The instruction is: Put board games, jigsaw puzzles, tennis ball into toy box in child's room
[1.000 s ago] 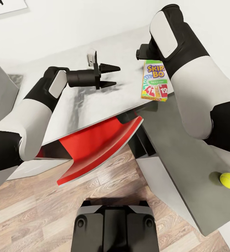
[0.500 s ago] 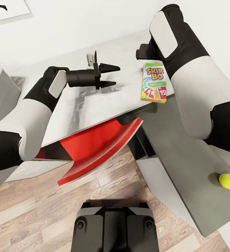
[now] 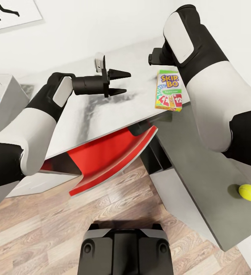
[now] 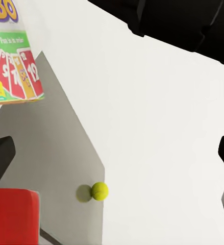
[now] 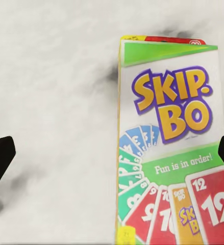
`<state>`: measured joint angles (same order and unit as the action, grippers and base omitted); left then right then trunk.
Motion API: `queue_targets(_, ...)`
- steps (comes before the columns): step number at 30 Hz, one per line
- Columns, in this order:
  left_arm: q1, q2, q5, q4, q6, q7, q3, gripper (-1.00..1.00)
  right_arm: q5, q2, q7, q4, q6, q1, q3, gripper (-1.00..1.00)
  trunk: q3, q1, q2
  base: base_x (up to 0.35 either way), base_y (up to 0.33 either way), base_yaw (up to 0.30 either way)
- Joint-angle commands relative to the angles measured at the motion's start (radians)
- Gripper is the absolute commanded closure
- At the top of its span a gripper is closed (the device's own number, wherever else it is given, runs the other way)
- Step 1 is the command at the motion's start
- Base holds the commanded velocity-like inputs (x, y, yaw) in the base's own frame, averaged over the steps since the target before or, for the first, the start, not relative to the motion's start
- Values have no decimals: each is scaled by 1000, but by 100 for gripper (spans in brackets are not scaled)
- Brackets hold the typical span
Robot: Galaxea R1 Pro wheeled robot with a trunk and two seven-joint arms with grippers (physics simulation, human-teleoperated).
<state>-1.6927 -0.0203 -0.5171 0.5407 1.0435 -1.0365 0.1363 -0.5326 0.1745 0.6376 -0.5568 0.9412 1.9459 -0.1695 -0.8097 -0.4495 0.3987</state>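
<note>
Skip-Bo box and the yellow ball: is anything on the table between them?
Nothing: in the head view, only bare table lies between the Skip-Bo box and the tennis ball.

1. The table [image 3: 102, 114] is an L-shaped desk; its white top runs along the wall, and a grey wing runs along the robot's right side.
2. The Skip-Bo board game [image 3: 168, 91] lies flat on the tabletop, at the inner corner where the two wings meet, near the front edge.
3. The tennis ball [image 3: 249, 192] rests on the right-hand wing, well apart from the game box.
4. A small white upright piece is part of the robot's left gripper.
</note>
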Motion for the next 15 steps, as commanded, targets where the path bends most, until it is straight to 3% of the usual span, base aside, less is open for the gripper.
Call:
queue_targets(1, -1, 0, 0, -1, 4, -4, 2, -100, -9, 0, 9, 0, 1, 1, -2, -100, 0, -1, 1, -24, 16, 0)
queue_targets(15, -1, 0, 0, -1, 4, -4, 2, -100, -9, 0, 9, 0, 1, 1, -2, -100, 23, -1, 1, -41, 4, 0)
